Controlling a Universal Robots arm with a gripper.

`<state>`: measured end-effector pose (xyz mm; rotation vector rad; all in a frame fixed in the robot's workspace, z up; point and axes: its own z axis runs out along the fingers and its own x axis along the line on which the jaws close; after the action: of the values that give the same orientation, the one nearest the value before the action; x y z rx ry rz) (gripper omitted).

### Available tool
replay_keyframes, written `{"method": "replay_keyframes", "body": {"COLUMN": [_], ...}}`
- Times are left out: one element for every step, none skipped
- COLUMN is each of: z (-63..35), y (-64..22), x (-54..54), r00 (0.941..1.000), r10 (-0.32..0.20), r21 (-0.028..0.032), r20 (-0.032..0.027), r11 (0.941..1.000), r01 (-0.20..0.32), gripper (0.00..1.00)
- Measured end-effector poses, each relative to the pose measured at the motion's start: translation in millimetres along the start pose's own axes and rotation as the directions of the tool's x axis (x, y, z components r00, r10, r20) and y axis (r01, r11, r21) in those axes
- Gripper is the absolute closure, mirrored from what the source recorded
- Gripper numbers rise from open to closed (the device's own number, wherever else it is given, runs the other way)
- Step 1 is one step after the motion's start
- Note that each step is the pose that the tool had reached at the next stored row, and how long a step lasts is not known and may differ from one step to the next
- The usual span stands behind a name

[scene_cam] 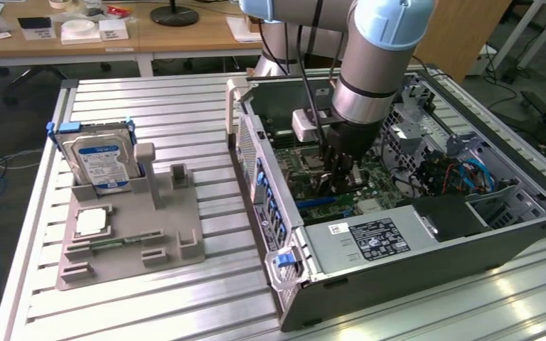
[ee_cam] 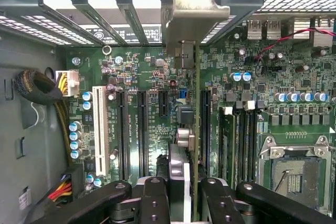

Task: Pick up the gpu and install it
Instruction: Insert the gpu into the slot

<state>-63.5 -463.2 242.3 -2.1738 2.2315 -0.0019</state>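
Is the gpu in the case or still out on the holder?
In the case: the gpu hangs edge-on between the fingers over the motherboard.

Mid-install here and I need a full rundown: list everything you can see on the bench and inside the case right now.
gpu: one, green card seen edge-on with a pale metal bracket, held upright over the motherboard slots.
computer case: one, dark grey, lying open on the exterior view's right.
motherboard: one, green, inside the case.
CPU socket: one, silver frame, on the motherboard.
power supply: one, silver with a black label, at the case's near end.
hard drive: one, silver with a blue-white label, upright in the holder.
parts holder: one, grey, on the exterior view's left.
slatted table: one, pale metal.
wooden desk: one, at the back.
gripper: one, black fingers closed on the gpu.
arm: one, grey and light blue, reaching into the case.
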Motion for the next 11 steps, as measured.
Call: {"method": "replay_keyframes", "body": {"z": [0.1,0.1,0.1,0.2,0.3,0.3,0.4,0.5,0.8,1.0,1.3], "y": [0.0,0.1,0.1,0.5,1.7,2.4,2.9,3.0,3.0,3.0,3.0], "x": [0.0,0.0,0.0,0.0,-0.1,0.0,0.0,0.1,0.4,0.7,0.9], "r00": [1.0000,1.0000,1.0000,1.0000,1.0000,1.0000,1.0000,1.0000,1.0000,1.0000,1.0000], "r10": [0.000,0.000,0.000,0.000,0.000,0.000,0.000,0.000,0.000,0.000,0.000], "r21": [0.0001,0.0001,0.0001,0.0002,0.0002,0.0002,0.0002,0.0001,0.0001,0.0001,0.0001], "r20": [0.0001,0.0002,0.0002,0.0003,0.0006,0.0005,0.0004,0.0004,0.0003,0.0003,0.0002], "r11": [1.0000,1.0000,1.0000,1.0000,1.0000,1.0000,1.0000,1.0000,1.0000,1.0000,1.0000], "r01": [0.000,0.000,0.000,0.000,0.000,0.000,0.000,0.000,0.000,0.000,0.000], "gripper": [0.72,0.72,0.72,0.72,0.72,0.72,0.72,0.72,0.72,0.72,0.72]}}
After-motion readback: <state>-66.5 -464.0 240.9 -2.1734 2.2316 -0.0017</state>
